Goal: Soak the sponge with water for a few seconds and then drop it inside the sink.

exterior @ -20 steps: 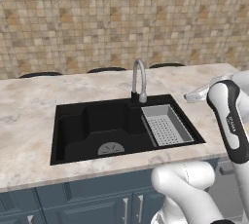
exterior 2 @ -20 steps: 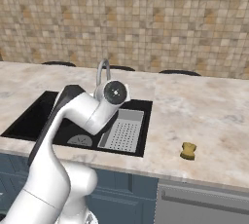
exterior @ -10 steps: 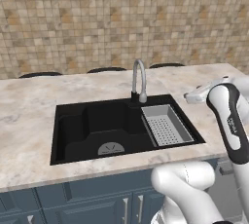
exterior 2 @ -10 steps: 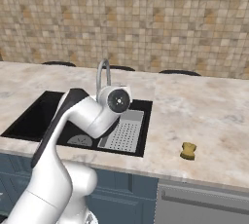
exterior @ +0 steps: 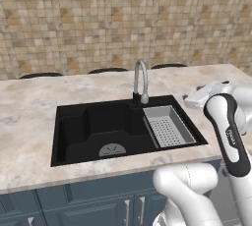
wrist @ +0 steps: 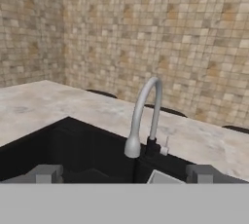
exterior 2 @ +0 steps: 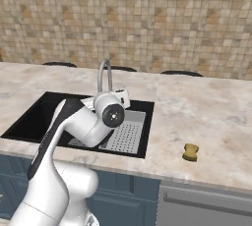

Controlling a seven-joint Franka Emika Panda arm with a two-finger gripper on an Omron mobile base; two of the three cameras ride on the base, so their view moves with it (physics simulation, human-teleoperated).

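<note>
Your gripper (wrist: pixel 124 173) is open and empty — its two fingertips (wrist: pixel 46 173) stand wide apart above the near edge of the sink (exterior: pixel 93 127), looking across at the faucet (wrist: pixel 143 116) just ahead. The strainer tray (exterior 2: pixel 125 134) lies below and to the gripper's right. The sponge (exterior 2: pixel 190 152) sits on the counter (exterior 2: pixel 206 122) well off to the gripper's right — past the sink's edge, untouched.
</note>
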